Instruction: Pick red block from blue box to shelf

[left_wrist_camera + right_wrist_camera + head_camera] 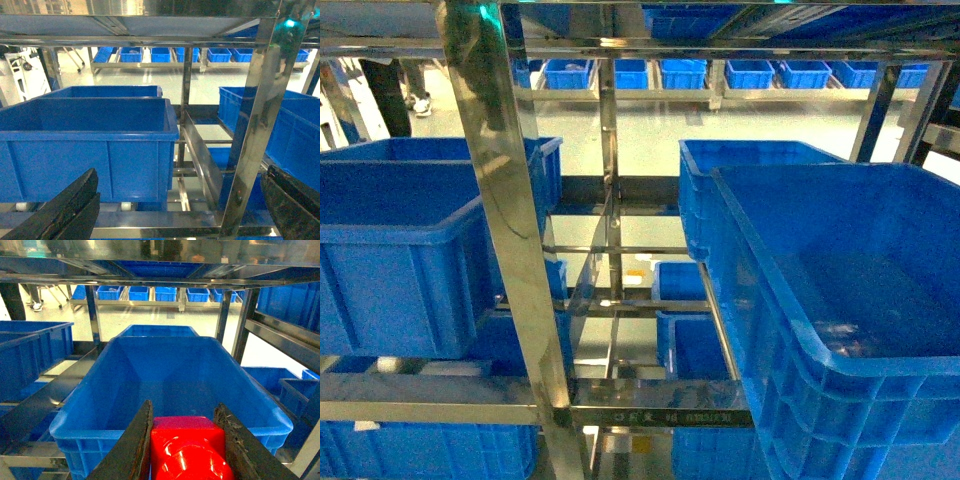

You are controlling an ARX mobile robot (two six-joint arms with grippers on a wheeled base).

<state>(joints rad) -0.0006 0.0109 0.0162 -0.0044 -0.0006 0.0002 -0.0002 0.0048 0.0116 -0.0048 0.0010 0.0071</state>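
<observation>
Block (187, 450) status: red block sits clamped between the right gripper (186, 460) fingers, bottom centre of the right wrist frame, stud facing the camera. It's a cube, so no long axis to worry about. Directly ahead of it and slightly lower is an open blue crate (170, 375) on the shelf (510, 250); my read is the drop goes straight forward over that near rim, and the right arm is the only one in position. Left gripper (175, 210) fingers stand wide apart at the bottom corners of its frame, nothing between them. The head view shows neither gripper nor block, just steel posts and crates. Turquoise tub is not in any view. Fingertips are in view on either side of the block's top, so grip depth is probably fine.
</observation>
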